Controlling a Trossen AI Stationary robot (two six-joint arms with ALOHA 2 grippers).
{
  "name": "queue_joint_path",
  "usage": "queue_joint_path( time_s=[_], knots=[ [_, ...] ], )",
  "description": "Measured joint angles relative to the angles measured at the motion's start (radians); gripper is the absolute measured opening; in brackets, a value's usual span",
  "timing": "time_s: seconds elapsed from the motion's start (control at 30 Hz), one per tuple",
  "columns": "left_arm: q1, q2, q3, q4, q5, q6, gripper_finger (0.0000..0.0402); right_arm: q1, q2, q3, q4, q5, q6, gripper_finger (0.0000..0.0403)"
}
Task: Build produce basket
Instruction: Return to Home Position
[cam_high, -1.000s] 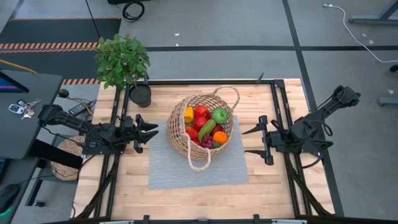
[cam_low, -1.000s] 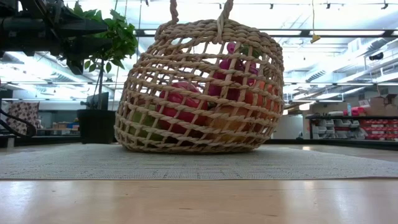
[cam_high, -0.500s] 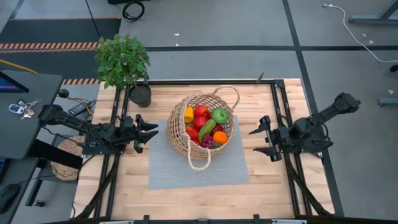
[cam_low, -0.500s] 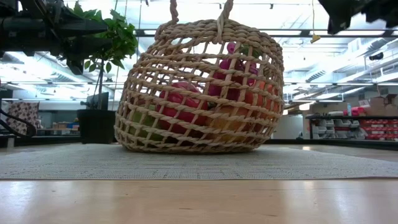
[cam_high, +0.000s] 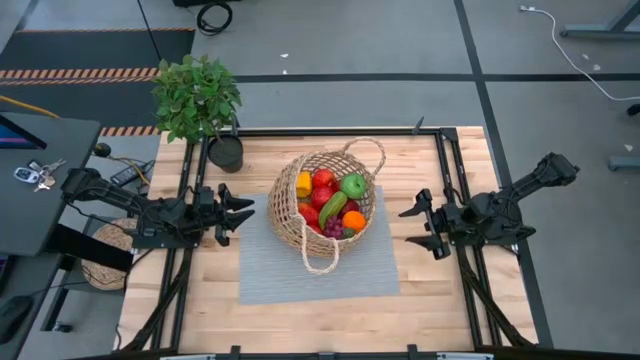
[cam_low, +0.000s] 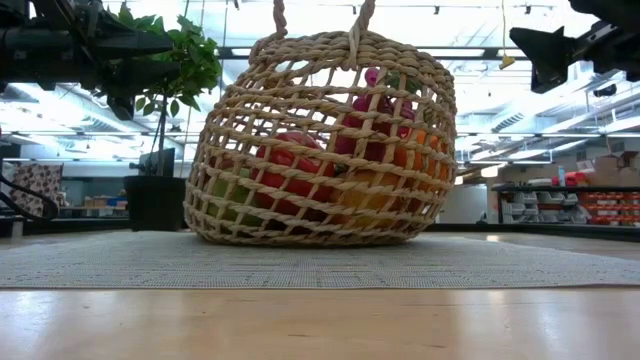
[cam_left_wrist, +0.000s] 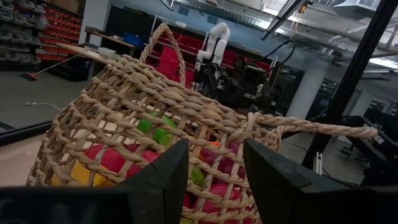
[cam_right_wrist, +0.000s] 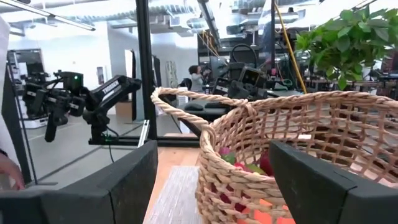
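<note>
The basket (cam_high: 284, 206) is sitting in the middle of the grey mat (cam_high: 268, 276) on the wooden table (cam_high: 425, 312), with the produce (cam_high: 331, 205) piling up inside: apples, an orange, a cucumber, grapes. The left gripper (cam_high: 245, 215) is hovering just off the mat's left edge with its fingers spread, empty. The right gripper (cam_high: 406, 228) is hanging at the mat's right edge, fingers wide apart, gripping nothing. A potted plant (cam_high: 197, 96) is standing at the far left corner.
</note>
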Motion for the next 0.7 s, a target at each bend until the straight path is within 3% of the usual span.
queue_joint_path(
  time_s=[0.13, 0.4, 0.7],
  knots=[
    [0.000, 0.000, 0.000, 0.000, 0.000, 0.000, 0.0160, -0.005, 0.000, 0.000, 0.002, 0.033, -0.016, 0.0309],
    [0.000, 0.000, 0.000, 0.000, 0.000, 0.000, 0.0160, -0.011, 0.001, 0.000, -0.004, 0.061, -0.281, 0.0309],
    [0.000, 0.000, 0.000, 0.000, 0.000, 0.000, 0.0160, -0.011, 0.001, 0.000, -0.004, 0.062, -0.273, 0.0309]
  ],
)
